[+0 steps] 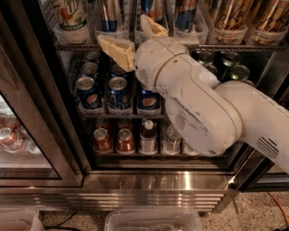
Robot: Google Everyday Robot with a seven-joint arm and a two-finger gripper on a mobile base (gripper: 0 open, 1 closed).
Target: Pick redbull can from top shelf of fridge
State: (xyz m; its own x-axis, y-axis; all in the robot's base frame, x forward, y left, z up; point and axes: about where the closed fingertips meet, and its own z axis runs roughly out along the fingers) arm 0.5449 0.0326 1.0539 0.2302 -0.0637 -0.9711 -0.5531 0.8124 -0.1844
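Tall blue-and-silver redbull cans (109,14) (185,13) stand in clear bins on the top shelf (76,46) of the fridge (153,182), cut off by the frame's upper edge. My gripper (132,37) is open at the front edge of that shelf, holding nothing. One yellowish finger (115,48) sits below the left redbull can. The other finger (152,26) reaches up in front of the middle bin and hides the lower part of the can there. My white arm (198,99) crosses from the lower right and covers the right half of the middle shelf.
Short Pepsi cans (118,90) fill the middle shelf and green cans (230,65) sit to their right. Copper cans (125,140) and small bottles (148,135) stand on the lower shelf. The glass door (22,135) at left is shut. A clear tub (153,221) lies on the floor.
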